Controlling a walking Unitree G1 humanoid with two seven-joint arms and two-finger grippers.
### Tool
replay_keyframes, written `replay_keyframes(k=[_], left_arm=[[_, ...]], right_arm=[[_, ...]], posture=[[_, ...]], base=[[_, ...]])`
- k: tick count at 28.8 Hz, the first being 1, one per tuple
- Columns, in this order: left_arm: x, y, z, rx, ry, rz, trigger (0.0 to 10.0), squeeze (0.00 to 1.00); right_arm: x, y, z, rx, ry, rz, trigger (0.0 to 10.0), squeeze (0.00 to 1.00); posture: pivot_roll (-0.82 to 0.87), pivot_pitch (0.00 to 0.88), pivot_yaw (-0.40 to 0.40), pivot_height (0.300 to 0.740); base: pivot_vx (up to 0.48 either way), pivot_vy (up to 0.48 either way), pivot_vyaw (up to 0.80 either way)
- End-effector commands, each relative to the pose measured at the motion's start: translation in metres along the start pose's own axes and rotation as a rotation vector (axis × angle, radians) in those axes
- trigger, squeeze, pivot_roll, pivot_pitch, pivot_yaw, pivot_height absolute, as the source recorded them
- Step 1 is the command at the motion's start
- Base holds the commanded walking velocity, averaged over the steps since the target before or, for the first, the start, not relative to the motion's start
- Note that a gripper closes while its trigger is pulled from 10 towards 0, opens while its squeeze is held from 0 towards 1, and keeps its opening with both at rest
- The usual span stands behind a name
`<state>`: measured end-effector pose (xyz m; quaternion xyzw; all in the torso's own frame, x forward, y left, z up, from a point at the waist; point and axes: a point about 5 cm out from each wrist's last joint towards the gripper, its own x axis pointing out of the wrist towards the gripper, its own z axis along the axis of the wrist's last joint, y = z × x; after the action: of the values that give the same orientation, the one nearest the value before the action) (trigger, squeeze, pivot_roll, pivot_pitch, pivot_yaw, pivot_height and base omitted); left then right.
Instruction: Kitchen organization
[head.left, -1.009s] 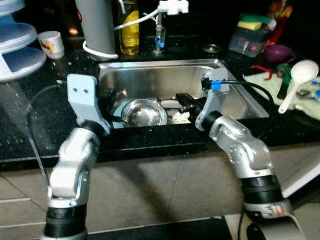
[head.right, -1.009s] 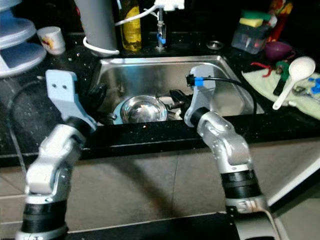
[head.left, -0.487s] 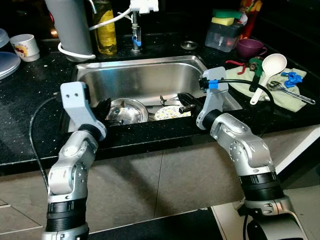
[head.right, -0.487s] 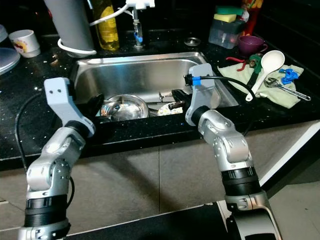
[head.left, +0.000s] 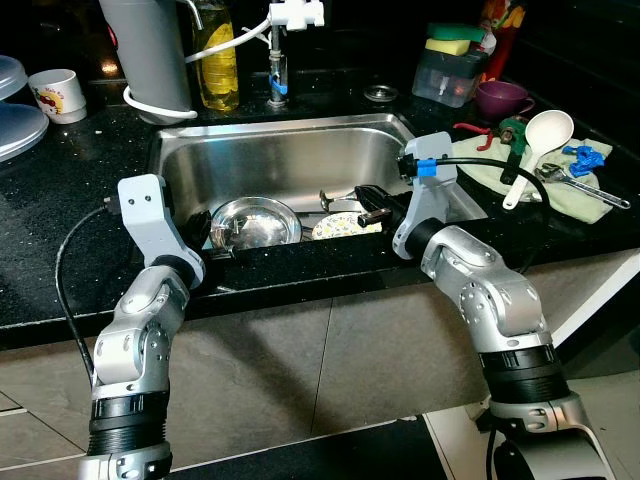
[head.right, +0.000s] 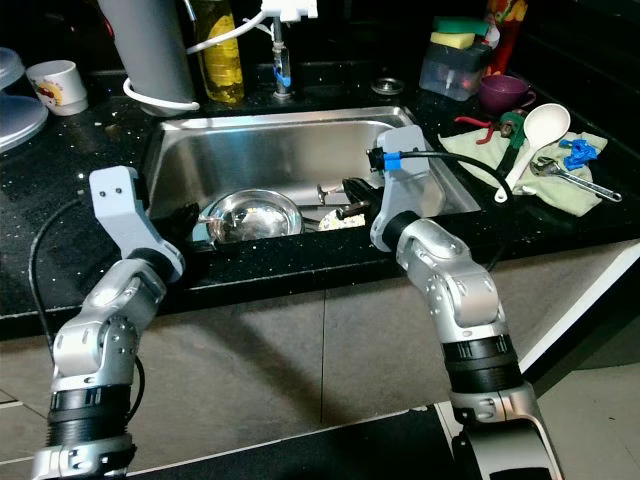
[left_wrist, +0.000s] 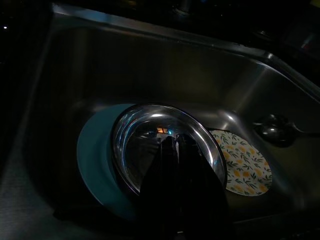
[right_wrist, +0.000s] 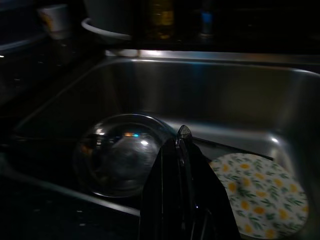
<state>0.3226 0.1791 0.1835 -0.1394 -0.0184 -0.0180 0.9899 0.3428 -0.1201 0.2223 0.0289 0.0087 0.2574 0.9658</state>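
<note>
The robot stands before a steel sink (head.left: 300, 160) let into a black bench (head.left: 60, 230), both arms reaching over the near rim. In the sink lies a steel bowl (head.left: 255, 222) at about seven o'clock of the basin, and just beside it, toward five o'clock, a flowered plate (head.left: 340, 227). The left wrist view adds what the head views barely give: the bowl sits on top of a teal plate (left_wrist: 95, 160), whose edge curves out from under it, and a dark ladle (left_wrist: 272, 129) shows past the flowered plate near the sink wall. The left gripper (left_wrist: 174, 145) hangs over the bowl with its fingers pressed together and holding nothing. The right gripper (right_wrist: 181, 137) hovers between bowl and flowered plate, its fingers closed on the ladle, holding it; a thin utensil handle seems to run behind their tips, though the view is too dark to be sure. The head views show the rest of the bench: a yellow bottle (head.left: 218, 62) and a grey cylinder (head.left: 145, 50) behind the sink at eleven o'clock, a tap (head.left: 280, 40) at twelve, a white mug (head.left: 58, 92) far out at ten, and at two o'clock a purple cup (head.left: 498, 98), a white ladle (head.left: 540, 135) and a cloth (head.left: 580, 195).
</note>
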Motion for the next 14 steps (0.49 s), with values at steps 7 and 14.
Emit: replay_keyframes(k=[7,14], left_arm=[[-0.002,0.008,0.001,0.026,-0.034,0.04,10.0,1.0],[-0.009,-0.003,0.038,0.35,-0.232,0.067,10.0,0.0]], right_arm=[[0.002,0.017,0.008,0.041,-0.018,0.101,10.0,0.0],[0.015,0.038,0.003,-0.009,0.004,0.178,10.0,0.0]], posture=[[-0.01,0.0,-0.029,0.74],[0.01,0.0,-0.033,0.74]], base=[[0.0,0.0,0.0],[0.0,0.0,0.0]])
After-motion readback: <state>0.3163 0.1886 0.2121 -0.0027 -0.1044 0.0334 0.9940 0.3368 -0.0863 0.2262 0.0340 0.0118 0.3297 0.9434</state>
